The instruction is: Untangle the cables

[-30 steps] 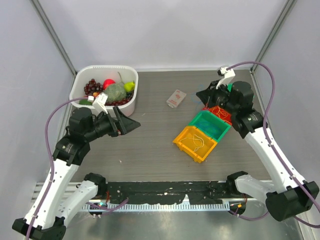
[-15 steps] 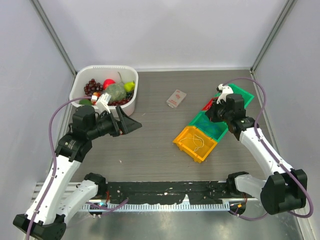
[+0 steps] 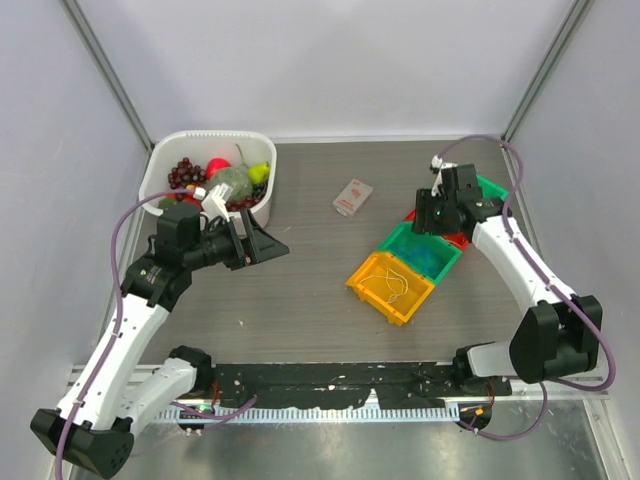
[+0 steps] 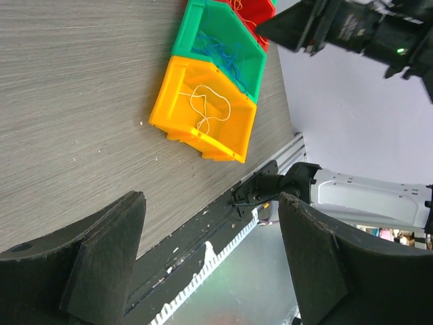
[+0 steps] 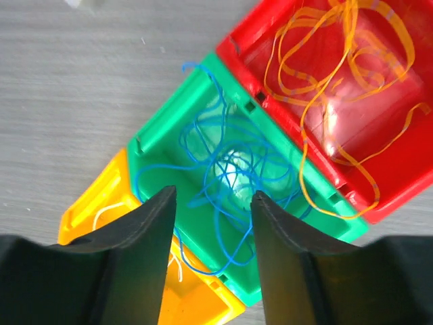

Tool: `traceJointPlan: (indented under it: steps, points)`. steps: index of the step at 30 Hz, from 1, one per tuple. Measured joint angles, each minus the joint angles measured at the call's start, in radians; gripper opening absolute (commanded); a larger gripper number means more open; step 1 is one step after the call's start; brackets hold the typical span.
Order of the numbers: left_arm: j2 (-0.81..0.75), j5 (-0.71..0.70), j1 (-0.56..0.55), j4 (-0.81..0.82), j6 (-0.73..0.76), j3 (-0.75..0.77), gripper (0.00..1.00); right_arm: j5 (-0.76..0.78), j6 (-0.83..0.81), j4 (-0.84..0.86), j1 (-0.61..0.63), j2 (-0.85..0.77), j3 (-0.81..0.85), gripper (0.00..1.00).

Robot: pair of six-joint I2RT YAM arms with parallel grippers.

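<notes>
The cables lie sorted in three adjoining bins. A blue cable is bunched in the green bin, an orange-yellow cable loops in the red bin, and a white cable rests in the yellow bin. My right gripper hovers open above the blue cable, with nothing between its fingers. From above, the right gripper covers much of the red bin. My left gripper hangs open over the left-middle of the table, well apart from the yellow bin.
A white tub of toy fruit stands at the back left. A small white packet lies at mid-back. A second green bin sits behind the right arm. A black rail runs along the near edge.
My right gripper has opened after being shut, and its wrist has turned and shifted from the red bin to over the green one. The left gripper drifted slightly right.
</notes>
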Motion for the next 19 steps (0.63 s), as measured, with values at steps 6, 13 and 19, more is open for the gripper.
traceJointPlan:
  steps: [6,13,19]
  points:
    - [-0.001,-0.004,0.0,-0.001,0.004,0.005,0.83,0.072,0.014,-0.131,0.0,-0.03,0.227,0.65]
    - [-0.068,-0.12,0.0,0.009,0.022,0.038,0.85,0.135,0.086,-0.209,0.016,-0.192,0.385,0.74]
    - [-0.209,-0.268,0.0,0.095,0.021,0.042,1.0,0.128,0.132,-0.164,0.029,-0.408,0.465,0.8]
